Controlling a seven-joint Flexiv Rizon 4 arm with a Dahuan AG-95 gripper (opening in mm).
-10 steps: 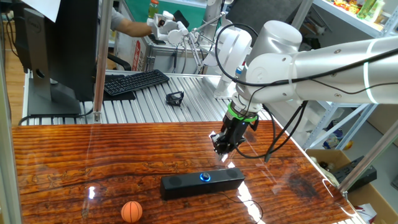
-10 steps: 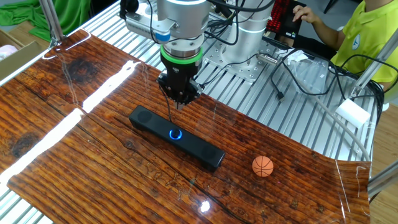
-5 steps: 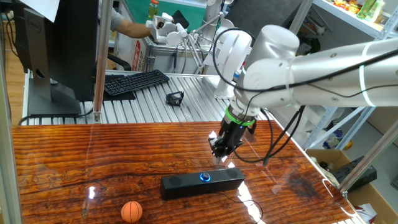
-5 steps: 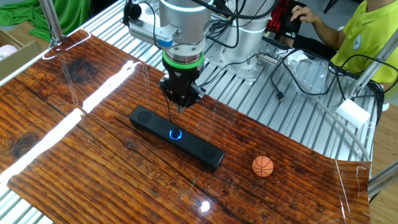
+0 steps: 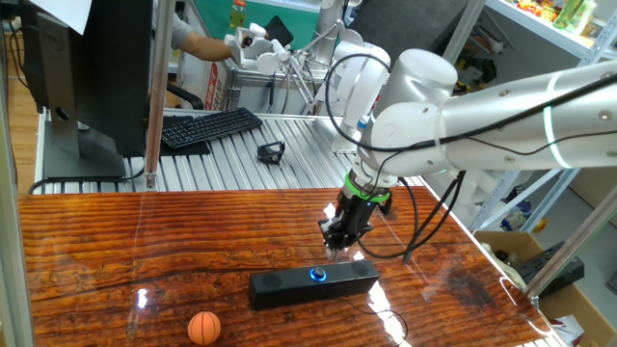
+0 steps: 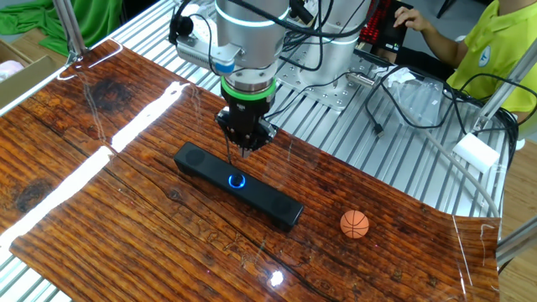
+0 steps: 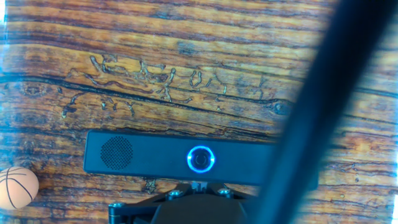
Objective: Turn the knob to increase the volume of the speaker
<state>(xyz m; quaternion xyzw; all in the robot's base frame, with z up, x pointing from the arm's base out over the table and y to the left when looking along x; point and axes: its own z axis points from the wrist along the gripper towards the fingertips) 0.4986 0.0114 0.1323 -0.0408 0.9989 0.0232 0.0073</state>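
The speaker (image 5: pixel 289 285) is a long black bar lying on the wooden table, and it also shows in the other fixed view (image 6: pixel 201 161) and in the hand view (image 7: pixel 124 152). The knob (image 5: pixel 317 274) glows blue at its middle (image 6: pixel 237 180) (image 7: pixel 201 159). My gripper (image 5: pixel 335 246) hangs just above and behind the knob, not touching it (image 6: pixel 243 144). Its fingers look pressed together to a narrow tip and hold nothing. In the hand view only the gripper's tip (image 7: pixel 198 185) shows at the bottom edge.
A small orange basketball (image 5: pixel 203 328) (image 6: pixel 354 224) (image 7: pixel 17 188) lies on the table beyond one end of the speaker. A black keyboard (image 5: pixel 207 126), a monitor (image 5: pixel 87 67) and a small black clip (image 5: pixel 272 151) are on the metal bench behind. A blurred black cable (image 7: pixel 323 93) crosses the hand view.
My gripper has moved a little lower and closer to the knob. The speaker and ball have not moved.
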